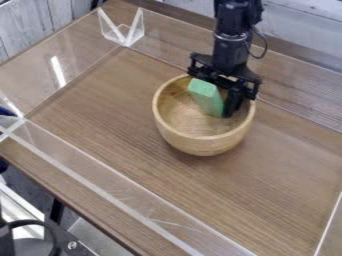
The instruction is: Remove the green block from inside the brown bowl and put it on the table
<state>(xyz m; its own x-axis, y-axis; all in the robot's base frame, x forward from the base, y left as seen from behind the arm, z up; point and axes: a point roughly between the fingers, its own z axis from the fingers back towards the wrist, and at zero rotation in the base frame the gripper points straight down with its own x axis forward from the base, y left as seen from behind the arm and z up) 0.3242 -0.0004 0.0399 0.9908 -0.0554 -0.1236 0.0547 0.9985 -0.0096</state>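
The gripper [219, 93] points straight down with its fingers clamped on the green block [206, 96], which sits inside the brown bowl [203, 117] toward its one o'clock rim. The block looks light, rigid and smooth — a pinch across its flat faces should hold it, though the bowl itself seems light enough to slide on the table [120, 130].

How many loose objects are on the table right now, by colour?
Green: 1, the green block, inside the bowl with the tool shut on it
Tan: 1, the brown bowl
Total: 2
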